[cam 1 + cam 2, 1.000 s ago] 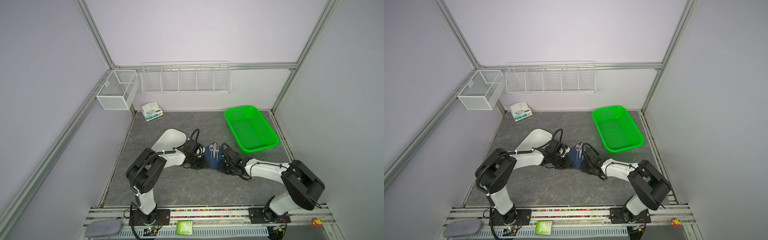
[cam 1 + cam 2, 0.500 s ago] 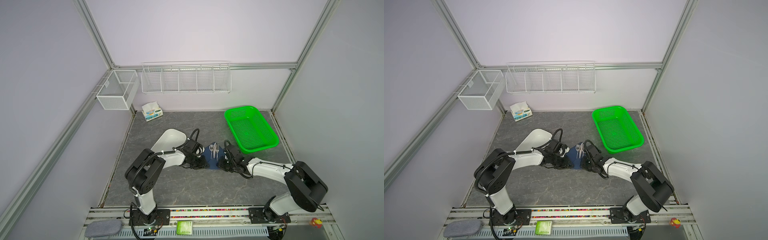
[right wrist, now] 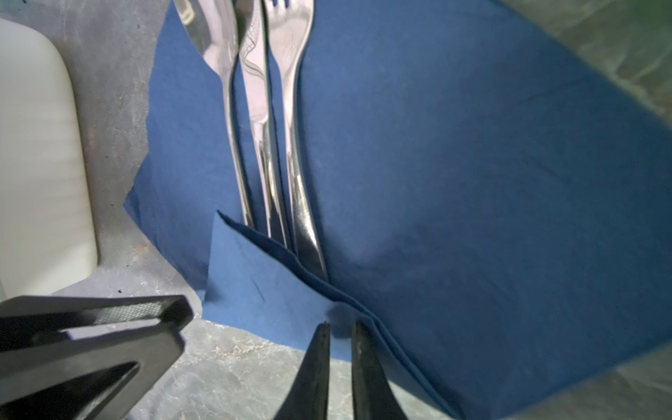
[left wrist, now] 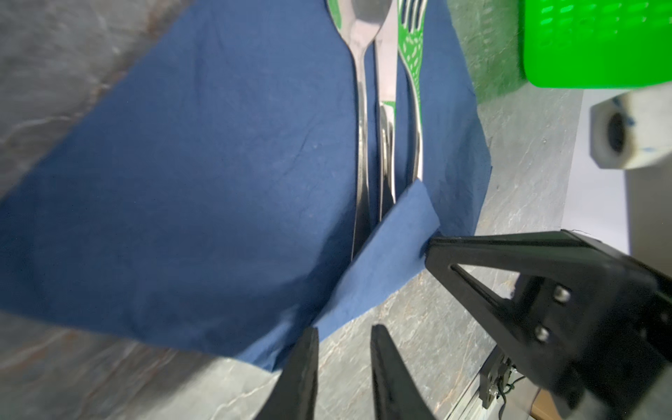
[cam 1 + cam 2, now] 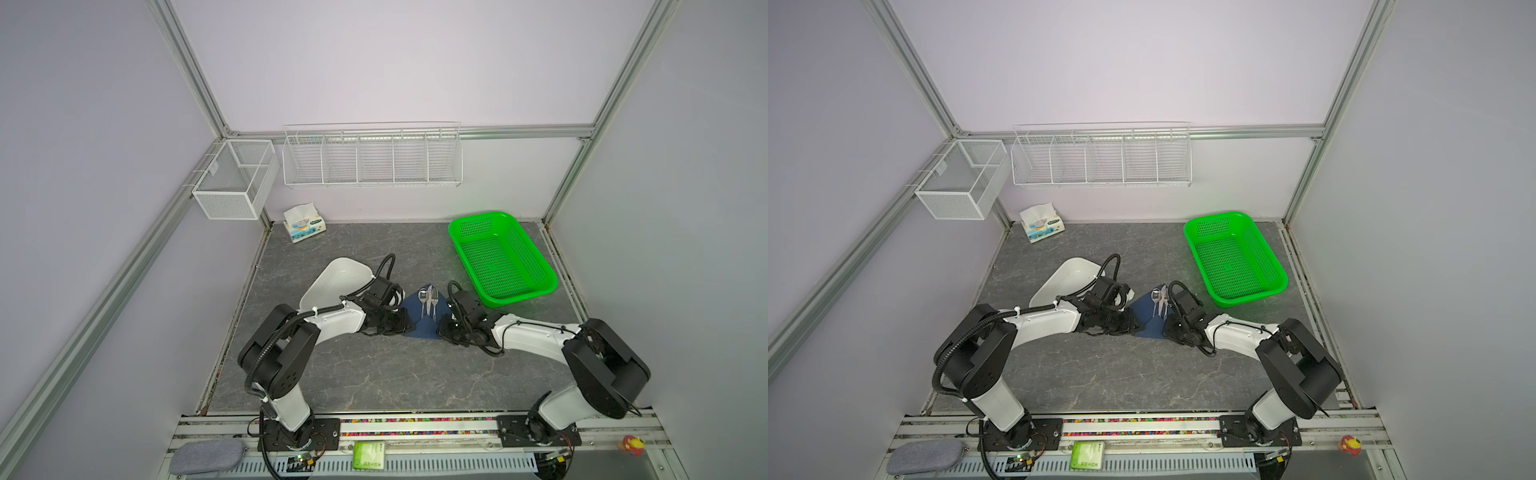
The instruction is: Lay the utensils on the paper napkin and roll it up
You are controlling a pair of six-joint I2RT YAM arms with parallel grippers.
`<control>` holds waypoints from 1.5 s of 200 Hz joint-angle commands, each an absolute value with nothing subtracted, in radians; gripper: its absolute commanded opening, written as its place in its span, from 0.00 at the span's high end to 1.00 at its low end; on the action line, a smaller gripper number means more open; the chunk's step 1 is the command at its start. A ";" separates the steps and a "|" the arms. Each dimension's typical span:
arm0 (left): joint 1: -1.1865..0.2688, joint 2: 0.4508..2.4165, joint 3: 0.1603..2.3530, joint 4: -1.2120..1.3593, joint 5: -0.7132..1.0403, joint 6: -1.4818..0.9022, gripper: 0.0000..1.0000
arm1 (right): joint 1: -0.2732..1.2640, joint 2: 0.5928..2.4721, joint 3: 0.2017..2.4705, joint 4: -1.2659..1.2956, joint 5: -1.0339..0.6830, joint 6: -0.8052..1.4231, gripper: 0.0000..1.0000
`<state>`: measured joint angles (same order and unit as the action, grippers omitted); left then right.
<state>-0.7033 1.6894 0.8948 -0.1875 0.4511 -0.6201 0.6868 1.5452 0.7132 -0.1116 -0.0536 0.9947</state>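
Both arms sit low & folded. The left arm [image 5: 332, 326] and the right arm [image 5: 536, 338] each have the elbow raised above the base by the front rail. Each forearm lies near-flat over the tabletop [image 5: 374, 374], reaching in to the middle w/ wrists facing each other.

Btwn them lies the paper napkin [image 5: 424, 328], set diamond-wise, near the green basket [image 5: 465, 253] and the white dish [image 5: 336, 278]. On it are the utensils [image 5: 429, 301], all 3 side by side, heads away from the rail: spoon [image 4: 360, 54], knife [image 4: 387, 72], fork [image 4: 412, 54]. The napkin's near corner is folded over the handle ends.

At 1 end of the fold is the left tool [image 4: 343, 329]: jaws a little apart, bare tabletop seen thru the gap, 1 fingertip touching the paper. At the other end is the right tool [image 3: 340, 323]: jaws nearly together, only a sliver btwn them. The fold sits right at its tips; can't tell if it's pinched.
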 commanded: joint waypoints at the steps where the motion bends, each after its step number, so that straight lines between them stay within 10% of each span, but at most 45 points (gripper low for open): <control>1: -0.703 1.622 0.874 -0.150 0.430 -0.639 0.72 | 0.679 1.554 0.699 -0.121 -0.062 1.001 0.83; 300: -0.813 1.981 1.179 -0.245 0.594 -0.655 0.87 | 0.663 1.513 0.661 -0.054 -0.062 1.063 0.87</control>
